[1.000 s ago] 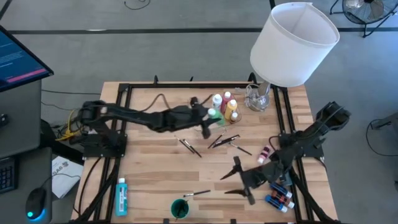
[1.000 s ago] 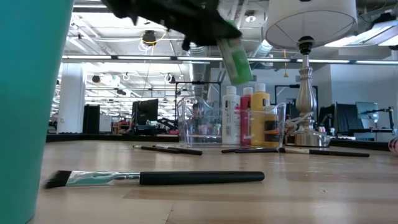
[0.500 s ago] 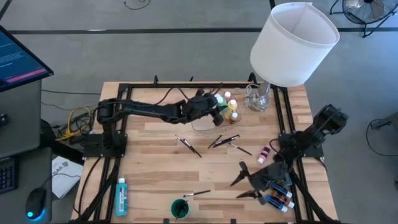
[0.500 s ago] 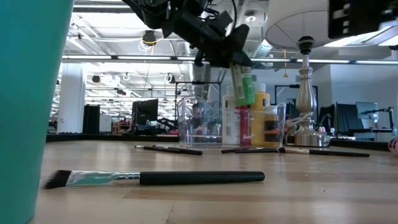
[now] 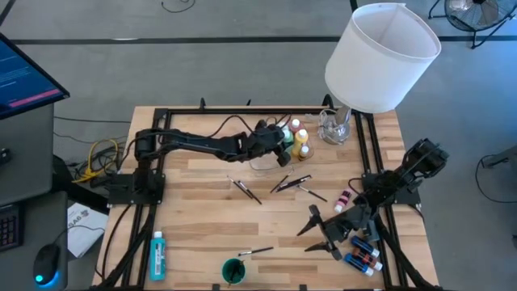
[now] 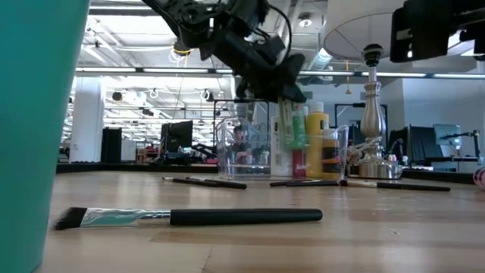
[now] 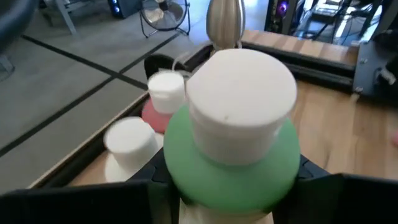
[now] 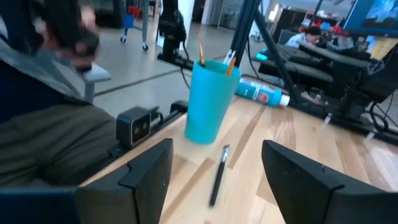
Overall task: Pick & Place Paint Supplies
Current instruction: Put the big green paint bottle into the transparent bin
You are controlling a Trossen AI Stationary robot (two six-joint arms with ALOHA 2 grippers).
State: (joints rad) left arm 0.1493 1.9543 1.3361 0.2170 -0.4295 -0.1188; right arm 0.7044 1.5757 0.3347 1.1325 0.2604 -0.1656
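Left gripper (image 6: 282, 89) clamps green white-capped paint bottle (image 6: 297, 127), now lowered into clear plastic tray (image 6: 250, 155) at worktop's far edge: placement near | right gripper (image 5: 321, 233) spread, empty, near right edge.

My two arms are dark and black, made of thin jointed pieces, with thin looping cables, and each ends in two flat dark fingers.

A green bottle (image 7: 230, 155) with a white cap (image 7: 241, 102) sits beside red (image 7: 152, 115) and yellow (image 5: 302, 144) bottles. The cup (image 8: 208, 101) is teal, the lampshade (image 5: 381, 56) white, the surface (image 5: 202, 206) pale wood.
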